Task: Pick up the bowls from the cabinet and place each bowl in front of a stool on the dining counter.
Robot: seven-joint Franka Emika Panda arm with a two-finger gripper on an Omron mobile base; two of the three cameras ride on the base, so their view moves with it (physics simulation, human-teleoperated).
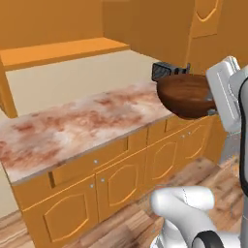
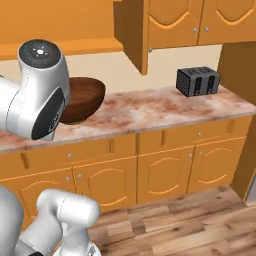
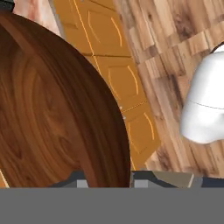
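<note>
A dark brown wood-grained bowl hangs tilted in the air over the front edge of a wall counter. My gripper is shut on its rim, one fingertip on each side of the wall. The bowl fills the left of the hand view. From the right base view the bowl peeks out behind my white forearm. The orange-brown cabinet with its plain shelf hangs on the wall above and behind the counter. The dining counter and the stools are out of view.
The wall counter has a mottled reddish marble top and arched-panel doors below. A dark toaster stands on it to the right, close behind the bowl in the left base view. Upper cabinets hang overhead. Wood floor lies in front.
</note>
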